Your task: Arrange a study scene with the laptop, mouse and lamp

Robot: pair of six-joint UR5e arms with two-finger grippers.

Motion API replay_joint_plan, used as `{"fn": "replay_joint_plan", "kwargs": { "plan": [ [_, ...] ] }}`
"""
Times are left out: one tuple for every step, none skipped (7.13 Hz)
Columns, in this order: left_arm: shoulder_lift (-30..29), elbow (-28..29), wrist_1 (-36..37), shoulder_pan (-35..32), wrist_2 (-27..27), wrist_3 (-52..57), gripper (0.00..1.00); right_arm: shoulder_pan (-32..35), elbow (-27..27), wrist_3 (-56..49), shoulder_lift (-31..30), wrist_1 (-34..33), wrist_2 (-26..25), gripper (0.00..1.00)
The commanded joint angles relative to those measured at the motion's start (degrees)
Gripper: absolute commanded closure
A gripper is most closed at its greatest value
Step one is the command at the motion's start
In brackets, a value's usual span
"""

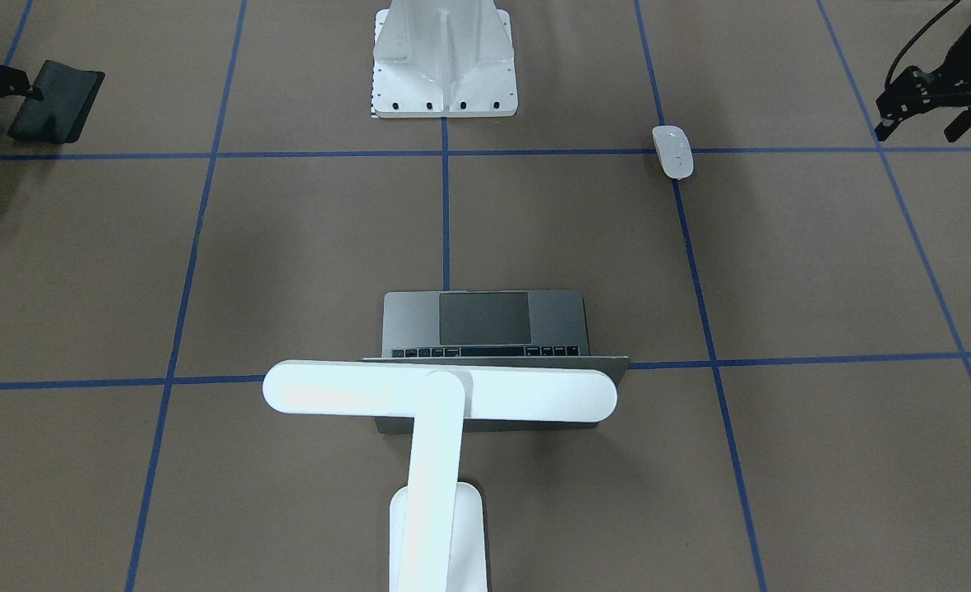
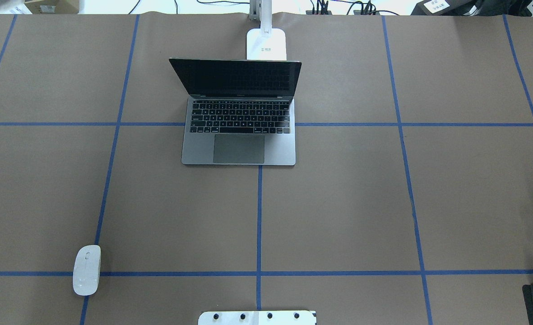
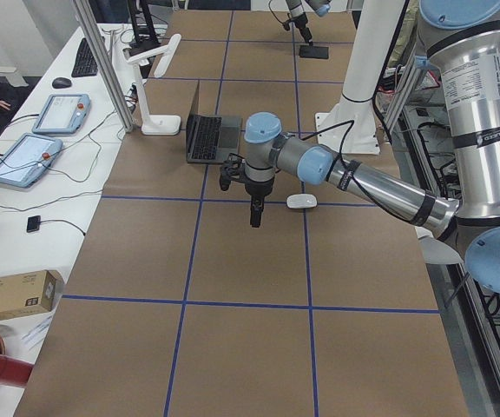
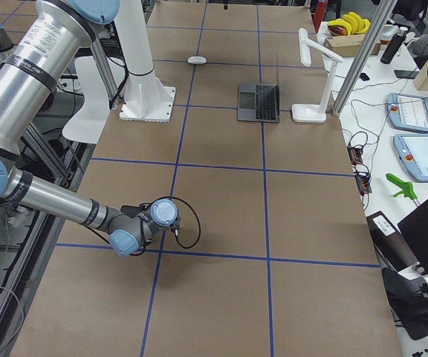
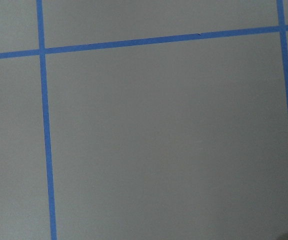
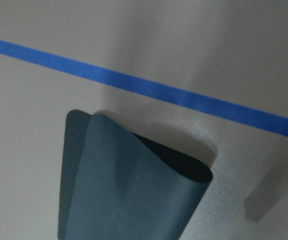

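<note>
Mouse (image 2: 87,270) lies flat on a blue tape line near the robot-side edge of the table (image 2: 338,203), toward its left end. Left gripper (image 3: 255,214) hangs fingers-down near the mouse, further toward that end, touching nothing; it is fully open. Laptop (image 2: 239,149) sits open mid-table toward the far edge, screen facing the robot. Lamp (image 1: 440,390) stands just behind it at the far edge, bar over the lid. Right gripper (image 1: 25,89) is at the robot-side right corner, open at the edge of a black pad (image 1: 62,107), which curls up off the table. White pedestal (image 1: 444,66) stands at the robot-side edge, centre.
</note>
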Motion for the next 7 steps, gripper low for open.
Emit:
{"fn": "replay_joint_plan", "kwargs": {
  "plan": [
    [0.0, 0.2, 0.1, -0.4, -0.6, 0.9, 0.00, -0.9, 0.0, 0.9, 0.0, 0.6, -0.9, 0.00],
    [0.0, 0.2, 0.2, -0.5, -1.1, 1.0, 0.00, -1.1, 0.0, 0.7, 0.0, 0.6, -1.5, 0.00],
    [0.0, 0.2, 0.2, -0.5, -1.1, 1.0, 0.00, -1.1, 0.0, 0.7, 0.0, 0.6, -1.6, 0.00],
    [0.0, 0.3, 0.2, -0.5, -1.1, 1.0, 0.00, -1.2, 0.0, 0.8, 0.0, 0.6, -1.6, 0.00],
    [-0.1, 0.2, 0.2, -0.5, -1.1, 1.0, 0.00, -1.3, 0.0, 0.8, 0.0, 0.6, -1.8, 0.00],
    [-0.1, 0.2, 0.2, -0.5, -1.1, 1.0, 0.00, -1.3, 0.0, 0.9, 0.1, 0.6, -1.8, 0.00],
    [-0.1, 0.3, 0.2, -0.5, -1.1, 1.0, 0.00, -1.4, 0.1, 1.0, 0.2, 0.6, -1.7, 0.00]
  ]
}}
